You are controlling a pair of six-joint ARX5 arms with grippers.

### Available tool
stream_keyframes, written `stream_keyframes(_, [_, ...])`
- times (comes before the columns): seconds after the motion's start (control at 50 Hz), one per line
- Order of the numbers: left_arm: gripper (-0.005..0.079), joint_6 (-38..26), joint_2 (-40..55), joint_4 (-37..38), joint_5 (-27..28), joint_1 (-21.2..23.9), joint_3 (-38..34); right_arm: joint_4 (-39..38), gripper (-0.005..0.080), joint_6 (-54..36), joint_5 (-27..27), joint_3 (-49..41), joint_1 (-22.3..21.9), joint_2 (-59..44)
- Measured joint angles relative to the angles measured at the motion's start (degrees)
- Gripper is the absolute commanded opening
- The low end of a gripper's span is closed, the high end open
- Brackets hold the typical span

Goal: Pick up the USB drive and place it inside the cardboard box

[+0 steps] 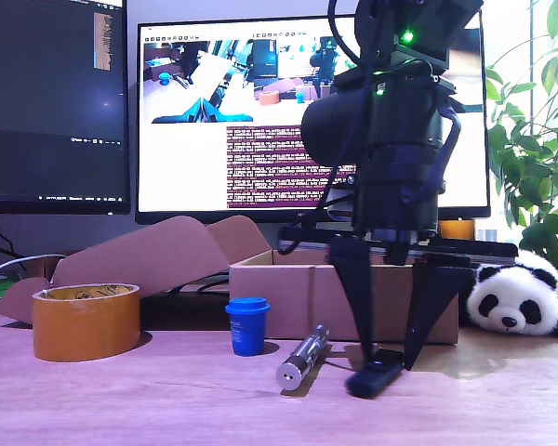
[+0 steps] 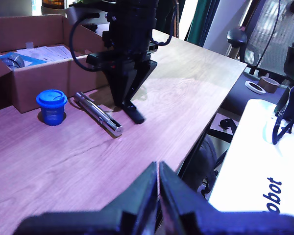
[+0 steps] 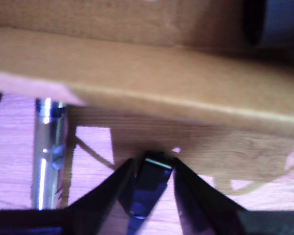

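1. While the wooden desk (image 1: 121, 400) lay pale and bare toward the camera in the exterior view, two monitors (image 1: 232, 121) and a potted plant (image 1: 535, 139) closed off the back.
2. The USB drive (image 1: 375, 373) was on the desk just in front of the cardboard box (image 1: 288, 293), beside the silver cylinder (image 1: 302, 356).
3. My second gripper (image 3: 149, 188) stood over the drive, its fingers (image 1: 418, 307) narrowly parted with the drive between them; whether they pressed it, I could not tell.
4. My first gripper (image 2: 158, 183) hung off the desk's near edge with its jaws pressed together on nothing.
5. A blue cup (image 1: 247, 326) stood near the box wall, a tape roll (image 1: 86, 321) well apart at the exterior view's left, a toy panda (image 1: 511, 297) at its right.
6. The desk's edge dropped toward a white robot base (image 2: 264, 186).
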State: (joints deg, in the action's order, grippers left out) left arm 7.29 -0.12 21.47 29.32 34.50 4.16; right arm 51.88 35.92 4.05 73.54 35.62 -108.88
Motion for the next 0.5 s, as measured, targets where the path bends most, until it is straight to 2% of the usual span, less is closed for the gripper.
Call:
stream_keyframes(0.24, [-0.0019, 0.0, 0.0, 0.0, -0.5, 0.0, 0.0, -0.3, 0.0018, -1.5, 0.0, 0.0, 0.0, 0.0])
stream_keyframes(0.5, [-0.0019, 0.0, 0.0, 0.0, -0.5, 0.0, 0.0, -1.3, -0.001, -2.8, 0.1, 0.0, 0.1, 0.0])
